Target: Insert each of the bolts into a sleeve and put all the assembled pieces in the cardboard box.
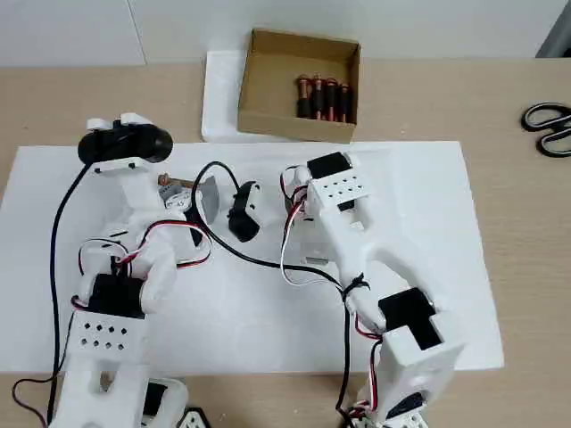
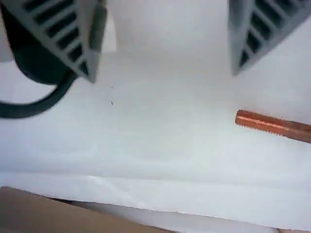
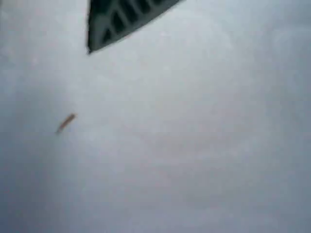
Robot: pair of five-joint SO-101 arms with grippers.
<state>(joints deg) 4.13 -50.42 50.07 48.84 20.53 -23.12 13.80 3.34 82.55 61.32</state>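
A copper bolt [image 2: 272,125] lies bare on the white paper [image 2: 160,145], just off to one side of my left gripper [image 2: 163,75], which hangs open above the paper with nothing between its grey fingers [image 2: 77,43]. In the high view this bolt [image 1: 169,184] lies beside the left gripper [image 1: 198,203] at the paper's centre left. My right gripper [image 1: 243,212] hovers close by, facing the left one. The cardboard box [image 1: 268,89] at the back holds several bolts in black sleeves [image 1: 323,98]. A small brown sliver [image 3: 65,123] lies on the paper, too small to identify.
A black cable [image 1: 223,241] loops across the paper between the arms. Scissors [image 1: 549,127] lie at the table's far right. A second white sheet [image 1: 219,98] lies under the box's left side. Open paper spreads to the right of the right arm.
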